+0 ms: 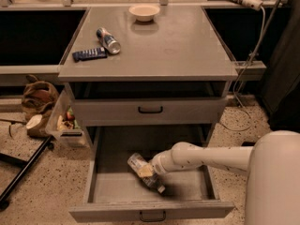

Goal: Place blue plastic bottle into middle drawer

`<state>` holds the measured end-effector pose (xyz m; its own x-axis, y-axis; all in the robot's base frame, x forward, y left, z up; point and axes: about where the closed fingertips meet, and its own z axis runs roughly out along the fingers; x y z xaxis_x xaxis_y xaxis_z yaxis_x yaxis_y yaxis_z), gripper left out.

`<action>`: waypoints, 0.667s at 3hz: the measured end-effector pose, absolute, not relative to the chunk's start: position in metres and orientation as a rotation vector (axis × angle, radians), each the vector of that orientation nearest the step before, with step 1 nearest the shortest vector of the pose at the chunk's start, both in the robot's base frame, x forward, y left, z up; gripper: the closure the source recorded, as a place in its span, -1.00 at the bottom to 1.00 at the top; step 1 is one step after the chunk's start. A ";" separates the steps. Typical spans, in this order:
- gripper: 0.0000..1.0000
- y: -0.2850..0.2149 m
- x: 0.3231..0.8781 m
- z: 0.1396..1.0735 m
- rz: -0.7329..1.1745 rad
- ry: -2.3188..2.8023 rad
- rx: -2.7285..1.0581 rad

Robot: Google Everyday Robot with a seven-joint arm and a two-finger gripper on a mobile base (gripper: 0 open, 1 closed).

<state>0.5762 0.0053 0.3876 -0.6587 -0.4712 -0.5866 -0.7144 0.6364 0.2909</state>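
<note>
The blue plastic bottle [137, 163], clear with a pale label, lies tilted inside the open middle drawer [108, 186], its cap end pointing to the front right. My gripper [146, 171] is at the end of the white arm that reaches in from the right. It is opening around the bottle's middle, low over the drawer floor, left of centre. A dark shadow lies under the bottle.
The drawer above, with a black handle [150, 109], is closed. On the cabinet top are a white bowl [144, 11], a blue-silver can [108, 40] and a dark blue bar [89, 54]. Bags and a bin [63, 121] sit on the floor to the left. Cables hang at the right.
</note>
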 end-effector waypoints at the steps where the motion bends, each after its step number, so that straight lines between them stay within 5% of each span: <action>1: 0.14 0.005 0.576 0.388 0.708 2.396 -0.931; 2: -0.33 0.005 0.576 0.388 0.708 2.396 -0.931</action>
